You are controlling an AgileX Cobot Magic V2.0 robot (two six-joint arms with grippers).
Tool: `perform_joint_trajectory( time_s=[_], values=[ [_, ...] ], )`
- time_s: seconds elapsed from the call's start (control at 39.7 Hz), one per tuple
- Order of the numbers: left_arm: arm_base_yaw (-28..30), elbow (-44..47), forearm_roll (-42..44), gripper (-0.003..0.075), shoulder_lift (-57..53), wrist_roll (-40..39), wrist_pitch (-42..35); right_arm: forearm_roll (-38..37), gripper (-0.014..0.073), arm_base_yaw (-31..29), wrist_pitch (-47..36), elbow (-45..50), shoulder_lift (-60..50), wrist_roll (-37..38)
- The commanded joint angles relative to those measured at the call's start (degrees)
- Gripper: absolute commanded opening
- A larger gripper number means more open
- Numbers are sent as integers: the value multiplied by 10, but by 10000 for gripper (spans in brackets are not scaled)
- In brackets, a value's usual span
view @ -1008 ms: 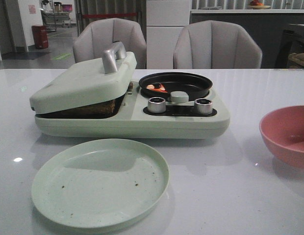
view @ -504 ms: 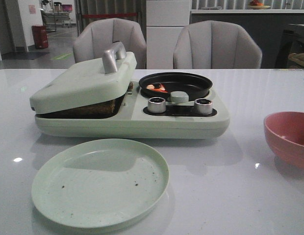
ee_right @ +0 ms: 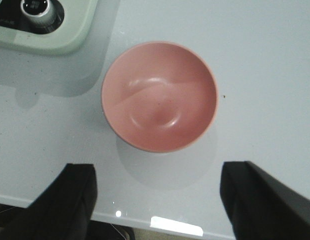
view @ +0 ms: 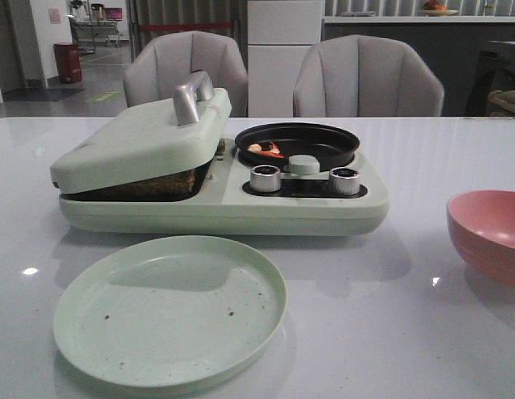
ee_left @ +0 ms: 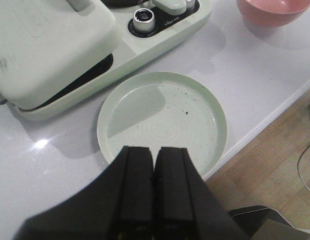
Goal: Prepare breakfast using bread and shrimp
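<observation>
Sitting on the white tabletop (view: 424, 332), a pale green breakfast maker (view: 220, 179) has its hinged lid (view: 141, 137) lowered at a tilt over browned bread (view: 154, 184), which shows only as a dark edge in the gap. Beside the lid, the small black pan (view: 297, 144) holds orange and pale shrimp (view: 266, 149) near its left rim. A round green plate (view: 169, 309) lies just in front of the appliance, and a pink bowl (view: 488, 233) stands well apart on the right. The left gripper (ee_left: 154, 187) hangs above the plate's near edge, jaws pressed together with nothing between them. The right gripper (ee_right: 157, 197) hovers above the bowl, jaws spread wide.
</observation>
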Motion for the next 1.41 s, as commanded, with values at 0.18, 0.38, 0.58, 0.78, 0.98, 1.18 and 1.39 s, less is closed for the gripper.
perform_joint_trajectory(
  time_s=[0.18,0.38,0.58,0.78,0.98,1.18,1.39],
  values=[
    [-4,-17,-12,99,-3,-3,-38,-14,610,1,-46,118,-167,5],
    [-4,-17,-12,99,-3,-3,-38,-14,610,1,-54,175,-250,5],
    [-4,-17,-12,99,-3,-3,-38,-11,609,1,-55,183,-274,5],
    [-4,-17,-12,99,-3,-3,-38,-4,421,1,-62,183,-274,5],
    [-4,-17,-12,99,-3,-3,-38,1,128,1,-57,183,-274,5],
    [-4,-17,-12,99,-3,-3,-38,7,35,1,-50,183,-274,5],
    [-4,-17,-12,99,-3,-3,-38,7,35,1,-50,183,-274,5]
  ],
)
